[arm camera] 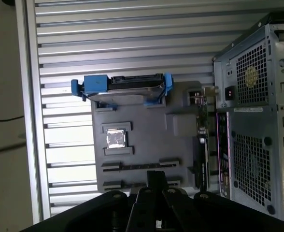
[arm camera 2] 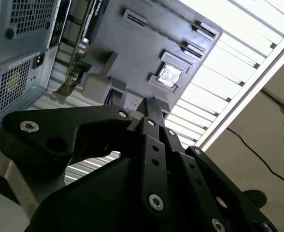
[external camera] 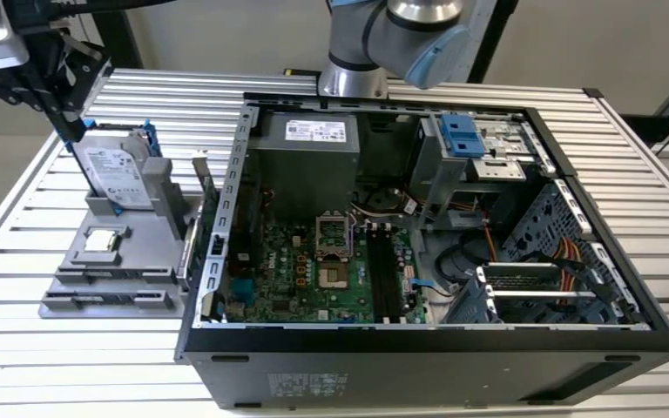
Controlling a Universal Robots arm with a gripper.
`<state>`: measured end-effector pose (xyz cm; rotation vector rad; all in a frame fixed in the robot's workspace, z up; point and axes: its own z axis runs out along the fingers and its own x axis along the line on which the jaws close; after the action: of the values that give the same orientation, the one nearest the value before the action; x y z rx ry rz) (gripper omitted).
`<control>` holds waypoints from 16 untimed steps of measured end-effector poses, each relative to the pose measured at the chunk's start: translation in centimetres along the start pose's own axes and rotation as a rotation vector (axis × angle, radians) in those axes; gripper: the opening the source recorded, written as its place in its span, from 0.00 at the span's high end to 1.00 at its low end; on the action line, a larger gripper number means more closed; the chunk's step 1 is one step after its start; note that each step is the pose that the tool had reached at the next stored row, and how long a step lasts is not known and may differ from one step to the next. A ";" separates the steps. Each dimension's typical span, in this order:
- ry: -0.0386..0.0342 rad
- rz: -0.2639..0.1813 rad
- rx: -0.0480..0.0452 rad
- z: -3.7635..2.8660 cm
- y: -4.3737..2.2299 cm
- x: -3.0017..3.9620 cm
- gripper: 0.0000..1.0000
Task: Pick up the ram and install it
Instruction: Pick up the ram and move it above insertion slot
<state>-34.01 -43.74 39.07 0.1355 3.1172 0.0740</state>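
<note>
The ram (external camera: 203, 186) is a thin dark stick set in the slotted brackets at the near edge of the grey holder (external camera: 102, 292). It appears edge-on in both wrist views (arm camera: 203, 130) (arm camera 2: 78, 46). My gripper (external camera: 74, 131) hangs at the exterior view's upper left, above the holder's far corner and beside the blue-framed hard drive (external camera: 116, 170). Its black fingers (arm camera 2: 149, 107) look pressed together with nothing between them, and their tips (arm camera: 156, 178) point almost straight down. The ram stands apart from the gripper, across the holder.
The open computer case (external camera: 428, 348) lies on the slatted metal table (external camera: 32, 357), its green motherboard (external camera: 293, 279) showing long black slots (external camera: 387, 274). A small silver processor chip (external camera: 104, 240) rests on the holder. The arm's base (external camera: 352, 78) stands behind the case.
</note>
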 end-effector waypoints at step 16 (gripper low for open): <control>-0.0001 0.002 -0.0004 -0.05 -2.01 0.12 1.00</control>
<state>-34.30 -45.73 39.02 0.1391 3.1170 0.0747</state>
